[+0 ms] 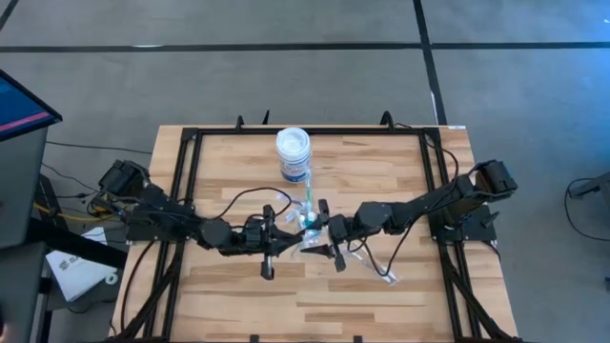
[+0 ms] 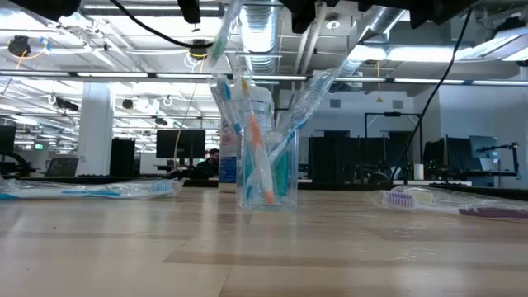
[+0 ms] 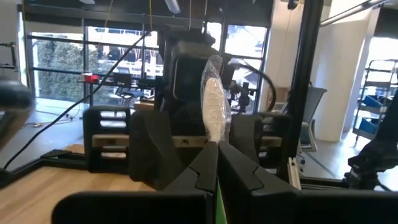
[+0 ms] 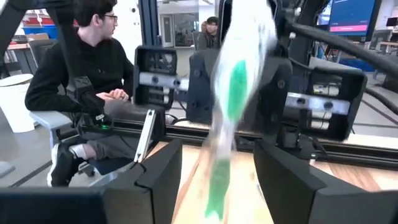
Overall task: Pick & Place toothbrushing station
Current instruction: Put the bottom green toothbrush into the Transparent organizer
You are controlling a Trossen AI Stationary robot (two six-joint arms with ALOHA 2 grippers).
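Cup (image 2: 266,177): table (image 1: 381,286) centre, toothbrushes (image 2: 262,157) inside. Jar (image 1: 294,152): 12 o'clock of cup. Wrapped toothbrush (image 1: 379,271): 4 o'clock.

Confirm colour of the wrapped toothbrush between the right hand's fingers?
Green toothbrush, clearest in the right wrist view.

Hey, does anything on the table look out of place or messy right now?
Yes. Wrapped toothbrushes lie loose on the table rather than in the cup: one at the left, a purple one at the right. The left gripper pinches a green wrapped toothbrush.
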